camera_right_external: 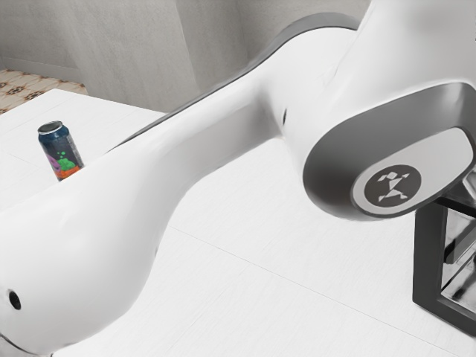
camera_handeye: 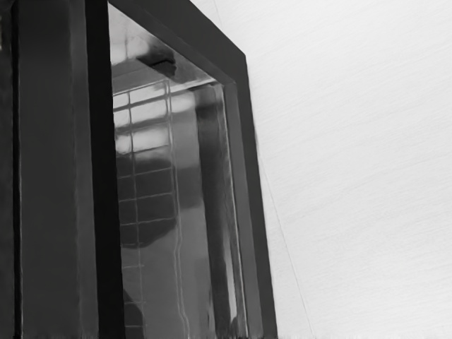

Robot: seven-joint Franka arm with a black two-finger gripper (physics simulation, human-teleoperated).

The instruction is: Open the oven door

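Note:
At the exterior view's right edge stands the oven's dark frame (camera_right_external: 428, 256), with glass inside it; my arm covers part of it. From close by, my hand's camera looks onto a black-rimmed glass panel (camera_handeye: 256, 212) of the oven. Thin rack wires (camera_handeye: 145, 198) and pale reflections show in the glass. Beside the panel runs a wide dark grey part of the oven (camera_handeye: 46, 176). Whether the door stands ajar I cannot tell from these pictures.
The white table (camera_right_external: 245, 297) extends under my arm and alongside the oven. A dark blue can with coloured patches (camera_right_external: 61, 152) stands upright toward the exterior view's left, behind the arm. Grey walls (camera_right_external: 134, 52) rise beyond the table.

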